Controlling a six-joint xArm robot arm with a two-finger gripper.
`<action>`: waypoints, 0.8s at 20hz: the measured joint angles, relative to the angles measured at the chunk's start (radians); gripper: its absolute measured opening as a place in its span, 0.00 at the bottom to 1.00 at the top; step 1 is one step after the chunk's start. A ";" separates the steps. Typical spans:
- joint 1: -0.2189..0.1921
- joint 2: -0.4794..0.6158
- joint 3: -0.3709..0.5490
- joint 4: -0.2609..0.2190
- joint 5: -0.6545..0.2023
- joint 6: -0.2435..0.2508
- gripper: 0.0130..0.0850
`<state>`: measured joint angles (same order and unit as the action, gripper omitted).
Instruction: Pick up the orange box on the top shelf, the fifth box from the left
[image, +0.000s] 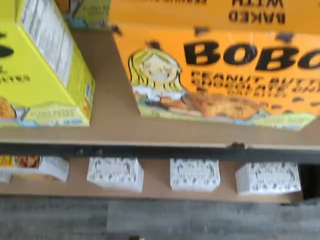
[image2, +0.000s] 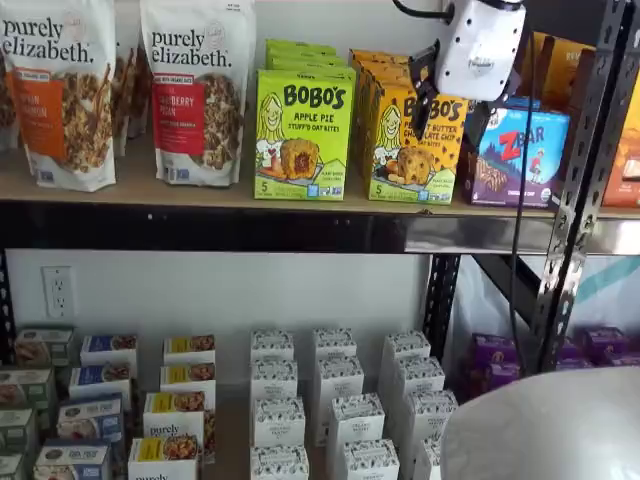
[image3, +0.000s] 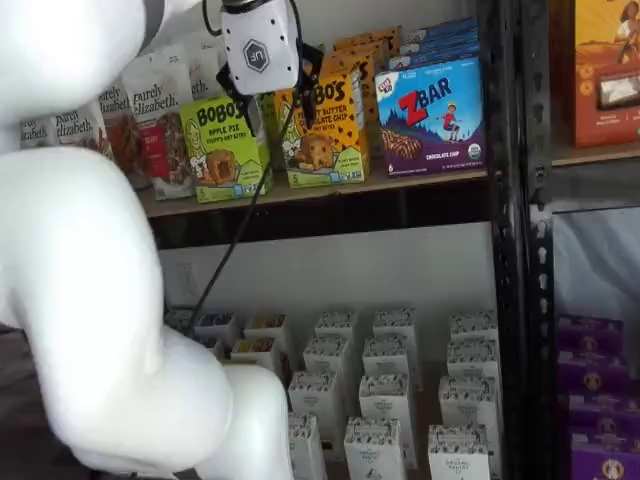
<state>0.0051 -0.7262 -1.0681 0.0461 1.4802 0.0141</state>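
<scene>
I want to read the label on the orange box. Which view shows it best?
A shelf view: the orange box faces the camera, with only its upper-left corner behind the gripper. The wrist view crops and blurs it; the other shelf view has the gripper covering more.

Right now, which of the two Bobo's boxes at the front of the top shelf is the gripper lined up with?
The orange box, the peanut butter chocolate chip one. The open gripper straddles its upper front, while the green Apple Pie box stands clear beside it.
</scene>
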 joint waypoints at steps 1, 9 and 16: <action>0.000 -0.004 0.009 -0.003 -0.027 -0.001 1.00; 0.000 0.020 0.009 -0.023 -0.087 0.000 1.00; -0.045 0.024 0.028 0.037 -0.182 -0.057 1.00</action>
<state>-0.0402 -0.7025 -1.0402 0.0830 1.2982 -0.0433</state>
